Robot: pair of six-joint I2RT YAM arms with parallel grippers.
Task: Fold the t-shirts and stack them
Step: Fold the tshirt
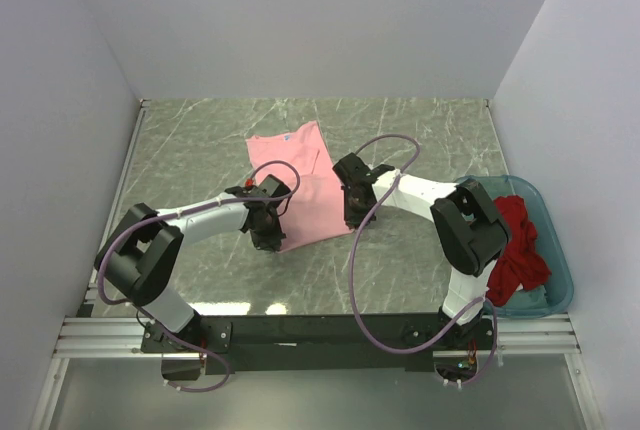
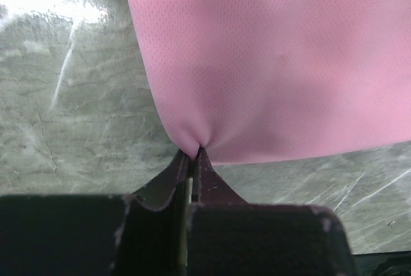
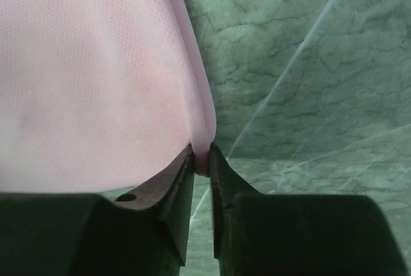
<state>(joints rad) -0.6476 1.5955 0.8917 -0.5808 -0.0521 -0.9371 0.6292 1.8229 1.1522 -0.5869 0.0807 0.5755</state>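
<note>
Left arm (image 1: 205, 218), right arm (image 1: 420, 190): white links, black joint housings. Lilac cables (image 1: 352, 270) looped alongside. Fingers (image 2: 170, 180) dark, tapered.

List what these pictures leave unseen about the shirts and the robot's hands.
Top view: near corners of the light pink cloth t-shirt lie under the left hand and right hand, hiding both grips.
Wrist views: frame edges cut that shirt off; its overall shape is unseen.
Top view: the bright red cloth t-shirt, bunched in the teal translucent plastic tub, is partly behind the right arm.
</note>
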